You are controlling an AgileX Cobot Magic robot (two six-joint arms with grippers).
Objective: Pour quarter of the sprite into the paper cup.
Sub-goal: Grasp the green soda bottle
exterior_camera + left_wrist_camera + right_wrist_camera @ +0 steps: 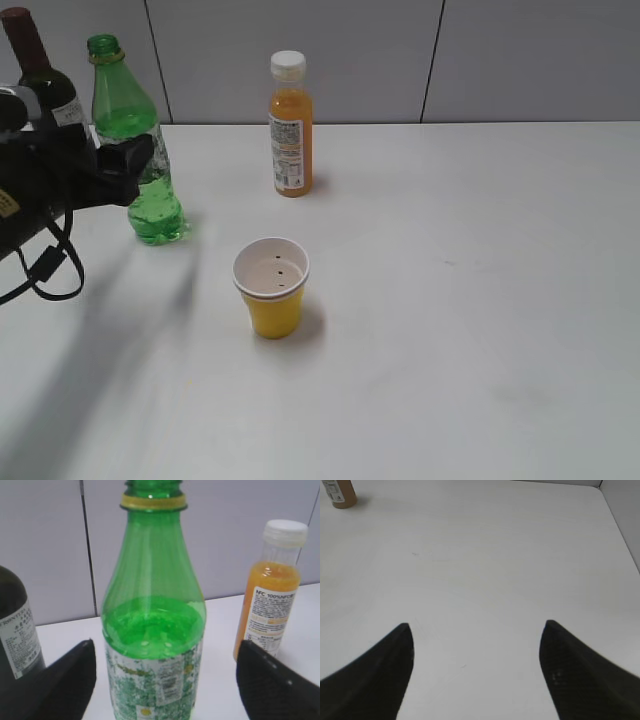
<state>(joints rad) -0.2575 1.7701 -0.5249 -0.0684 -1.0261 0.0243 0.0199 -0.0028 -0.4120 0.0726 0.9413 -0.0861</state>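
Observation:
The sprite (135, 140) stands upright at the back left of the table, uncapped, with liquid up to about the label's top. In the left wrist view the sprite (152, 630) stands between my open left gripper's (165, 652) two black fingers, with a gap on each side. In the exterior view the left gripper (135, 160) is level with the bottle's middle. The paper cup (272, 288) stands upright near the table's middle, empty. My right gripper (476, 626) is open and empty over bare table; it is not seen in the exterior view.
A dark wine bottle (45, 80) stands behind my left arm, left of the sprite. A small orange juice bottle (290, 125) with a white cap stands at the back middle, also in the left wrist view (270, 595). The table's right edge (620, 530) shows in the right wrist view.

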